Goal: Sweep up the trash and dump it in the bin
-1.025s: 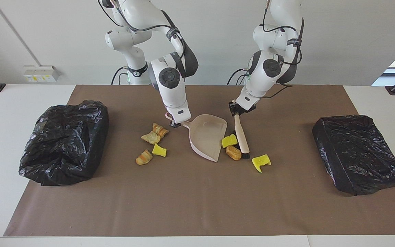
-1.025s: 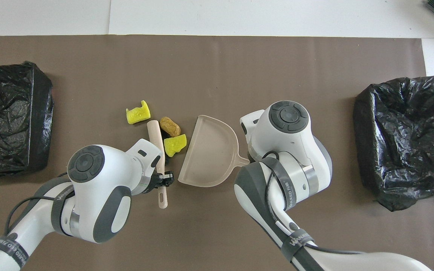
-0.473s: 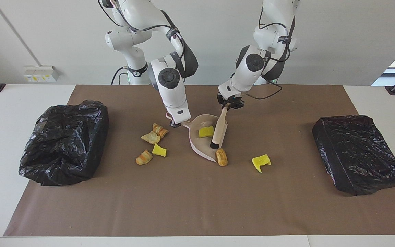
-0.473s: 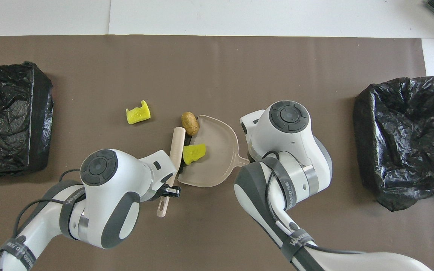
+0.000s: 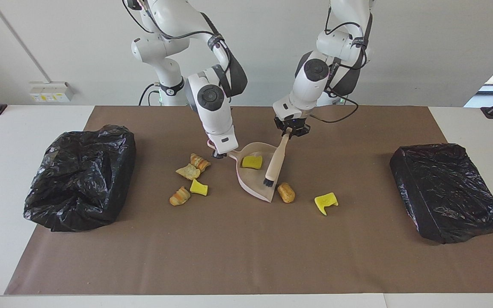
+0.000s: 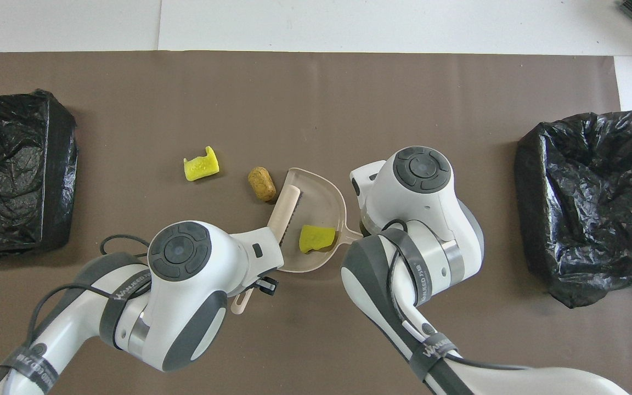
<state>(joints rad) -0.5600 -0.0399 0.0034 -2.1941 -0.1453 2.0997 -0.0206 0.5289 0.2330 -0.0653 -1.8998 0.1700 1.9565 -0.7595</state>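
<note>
Left claw (image 5: 290, 130) clamped tight on the upper end of the beige hand brush (image 5: 275, 162), over the dustpan's edge toward the left arm's end of the desk. Brush slanting down, dark bristles low over the pan's open mouth; whether touching the pan or just above it, hard to tell.

Right claw (image 5: 217, 154) closed around the handle of the pale pink dustpan (image 5: 255, 179), the pan resting on the brown mat (image 5: 246, 252) with its open edge facing away from the robots and toward the left arm's end.

Trash in three places:
- One yellow wedge (image 5: 252, 161) inside the dustpan, near the handle end.
- One brown lump (image 5: 286, 192) on the mat just beside the pan's open lip, and another yellow wedge (image 5: 326, 202) a little more toward the left arm's end, apart from the lump.
- Four pieces clustered on the mat toward the right arm's end of the pan: two golden pastry lumps (image 5: 194, 167) close together, a third pastry lump (image 5: 179, 196) and a yellow wedge (image 5: 198, 187) side by side, farther from the robots.

Black-bagged bin (image 5: 79, 175) at the right arm's end of the desk, a second black-bagged bin (image 5: 447, 190) at the left arm's end, both well apart from the trash.
</note>
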